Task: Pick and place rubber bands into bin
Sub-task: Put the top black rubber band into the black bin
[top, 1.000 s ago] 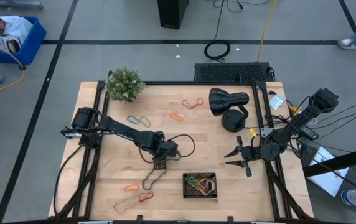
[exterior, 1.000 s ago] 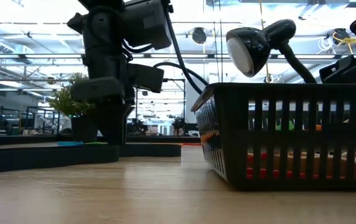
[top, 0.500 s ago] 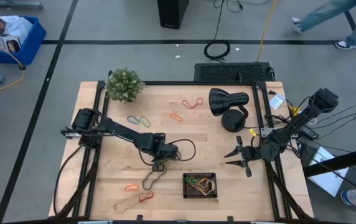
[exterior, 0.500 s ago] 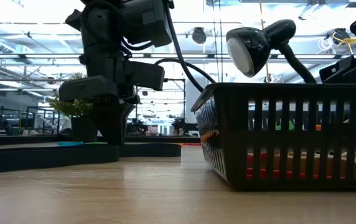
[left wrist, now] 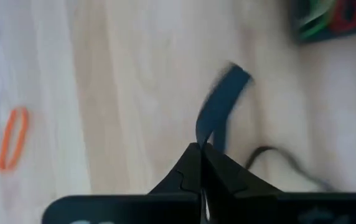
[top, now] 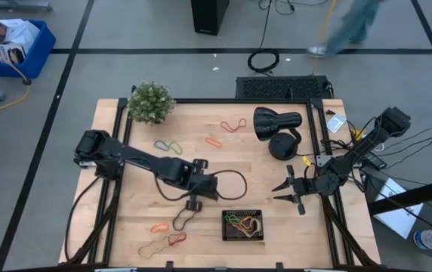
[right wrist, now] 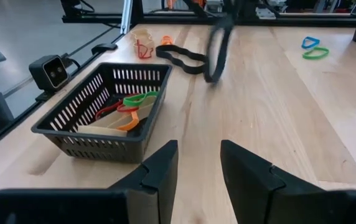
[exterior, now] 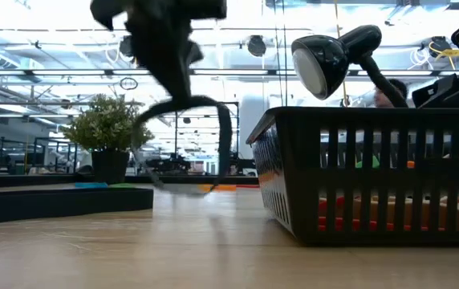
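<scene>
My left gripper is shut on a long black rubber band above the middle of the table, just left of the bin. The bin is a small black slatted basket with green, orange and red bands inside. Loose rubber bands lie flat on the wood: an orange one, a red one and a tan one near the front left, and others farther back. My right gripper waits open at the table's right edge. My left gripper pinches one end of the black band between its two shut fingertips, coming steeply from above. The whole band is lifted and blurred, hanging slack below the fingers. Another black band still lies on the table.
A black desk lamp stands at the back right and a small potted plant at the back left corner. A thick black cable loops beside my left gripper. A person walks on the floor beyond the table.
My left gripper has risen from the table, mostly in the last half second, and rolled a little. It has drawn the whole black band up with it; another black band has stayed on the wood.
</scene>
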